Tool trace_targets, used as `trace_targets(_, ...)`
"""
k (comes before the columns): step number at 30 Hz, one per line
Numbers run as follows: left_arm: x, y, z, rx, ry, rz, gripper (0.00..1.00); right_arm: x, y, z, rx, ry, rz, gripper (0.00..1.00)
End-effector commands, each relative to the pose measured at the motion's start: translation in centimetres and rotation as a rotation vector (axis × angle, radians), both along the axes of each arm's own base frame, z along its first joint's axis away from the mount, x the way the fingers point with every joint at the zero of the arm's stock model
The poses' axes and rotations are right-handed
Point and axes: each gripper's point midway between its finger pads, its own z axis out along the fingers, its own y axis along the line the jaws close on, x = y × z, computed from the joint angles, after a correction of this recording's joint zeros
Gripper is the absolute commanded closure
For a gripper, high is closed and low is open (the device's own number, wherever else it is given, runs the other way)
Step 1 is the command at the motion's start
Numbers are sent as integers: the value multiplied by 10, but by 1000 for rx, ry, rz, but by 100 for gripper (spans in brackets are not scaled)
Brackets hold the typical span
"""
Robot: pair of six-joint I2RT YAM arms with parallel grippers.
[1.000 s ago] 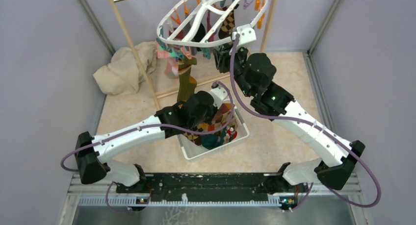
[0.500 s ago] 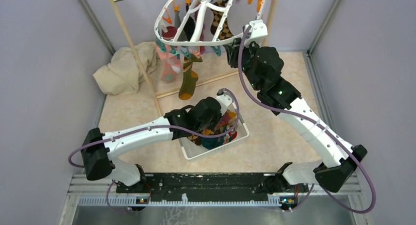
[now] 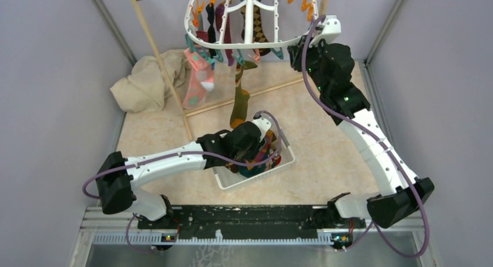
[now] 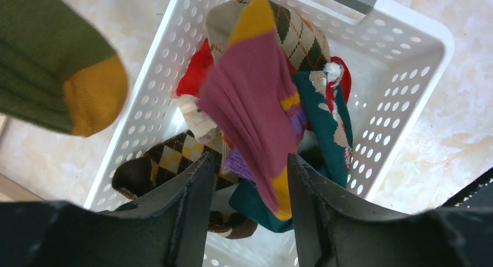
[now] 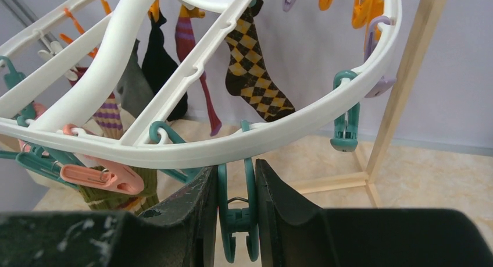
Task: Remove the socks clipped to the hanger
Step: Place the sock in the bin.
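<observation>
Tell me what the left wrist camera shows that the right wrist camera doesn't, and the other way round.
Only the left wrist view: the white basket holding loose socks, and a pink sock seen between the fingers of the open left gripper. Only the right wrist view: the white hanger, a brown-yellow check sock clipped to it, the wooden pole, and the right gripper closed on a teal peg. Both: the beige tabletop and dark gripper fingers along the bottom edge.
</observation>
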Motion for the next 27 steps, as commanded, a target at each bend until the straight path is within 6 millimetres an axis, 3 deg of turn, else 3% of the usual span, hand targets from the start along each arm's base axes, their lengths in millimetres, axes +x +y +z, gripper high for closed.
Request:
trace_targets(1,1,9,8,-17,-20,44,41,14,-17,23,92,-31,-32,100)
trace_targets(9,1,23,12,-10,-38,89,35,31,-31,13,98,0,-47,99)
trace_targets(21,0,36,22,-40,-68,125,34,24,-39,19,108,-2,-30,61)
trace_targets(27,2,38,21,-31,-75,139,34,13,-42,28,113,-18,-23,51)
